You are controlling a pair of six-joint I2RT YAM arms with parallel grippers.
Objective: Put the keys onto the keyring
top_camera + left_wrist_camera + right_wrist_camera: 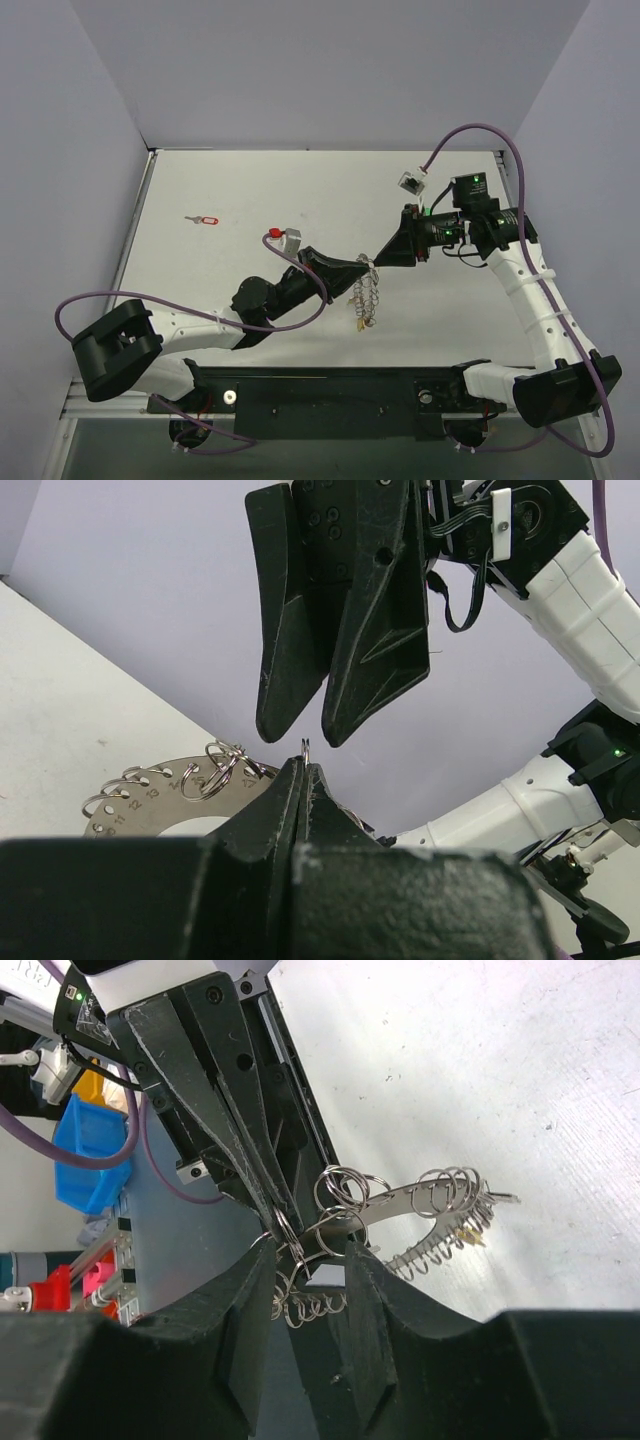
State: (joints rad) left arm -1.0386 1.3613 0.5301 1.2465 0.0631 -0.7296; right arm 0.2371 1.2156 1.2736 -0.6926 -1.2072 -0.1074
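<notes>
The jaws of the left gripper [305, 768] are pressed together, pinching one small ring of the keyring [420, 1200], so the bunch dangles near the centre of the tabletop [300, 190]; the right gripper [303, 1260] has its jaws partly spread astride that ring, probably to work it; a red-headed key [205, 219] lies loose at ten o'clock.

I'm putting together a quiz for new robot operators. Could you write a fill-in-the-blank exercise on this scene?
1. The left gripper is ____ on the keyring.
2. The key lying on the table has a ____ head.
3. The right gripper is ____, its fingers on either side of the keyring.
Missing words: shut; red; open.
</notes>
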